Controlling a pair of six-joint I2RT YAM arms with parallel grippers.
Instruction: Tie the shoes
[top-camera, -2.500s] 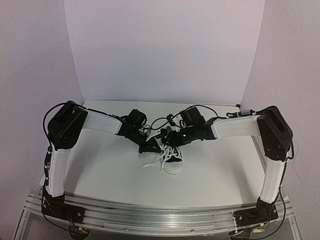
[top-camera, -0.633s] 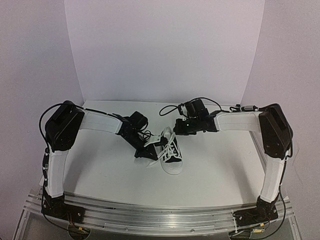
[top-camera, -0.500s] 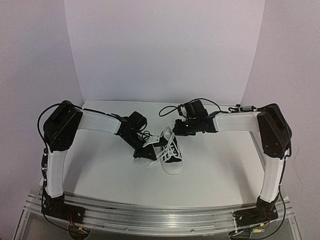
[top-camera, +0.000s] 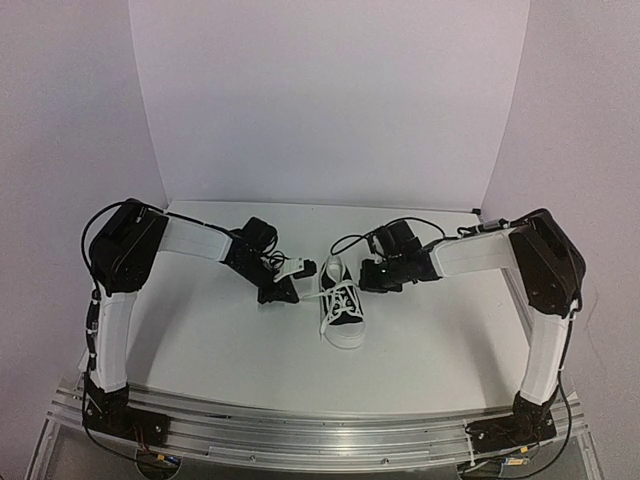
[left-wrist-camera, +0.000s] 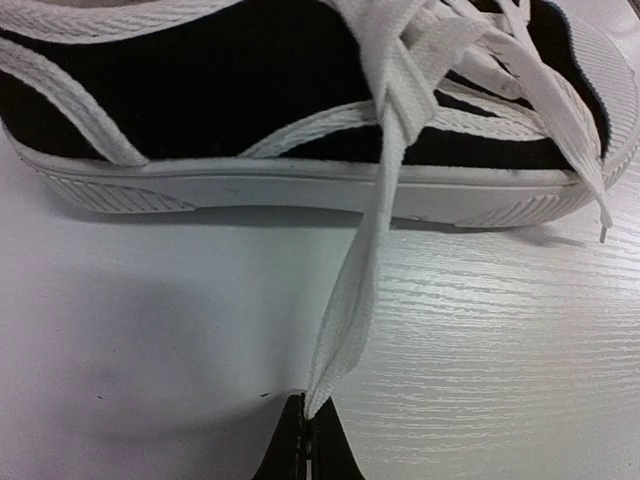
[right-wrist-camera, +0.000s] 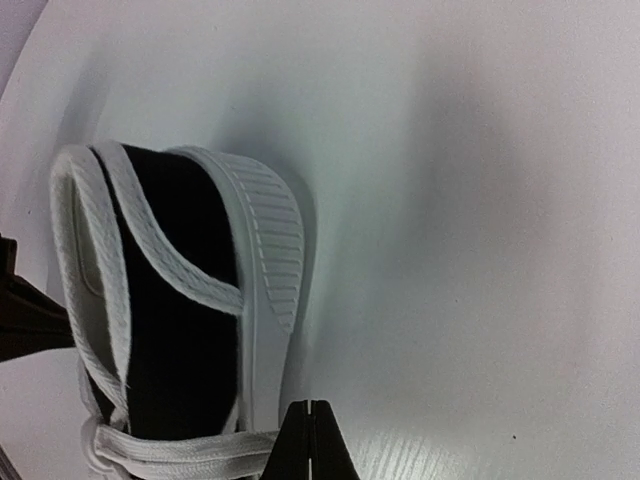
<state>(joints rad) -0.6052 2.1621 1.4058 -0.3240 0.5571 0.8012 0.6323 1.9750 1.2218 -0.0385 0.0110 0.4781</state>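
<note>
Top external view: left pincer (top-camera: 290, 294) has backed away leftward, drawing its lace (left-wrist-camera: 350, 290) taut
Shoe (top-camera: 343, 318) sits mid-frame on the surface (top-camera: 440, 340), toe toward the bottom edge. Left pincer is clamped shut on that lace; right pincer (top-camera: 366, 277), come down beside the heel, is closed, seemingly nipping the other lace (right-wrist-camera: 190, 447), so the knot looks to be tightening
</note>
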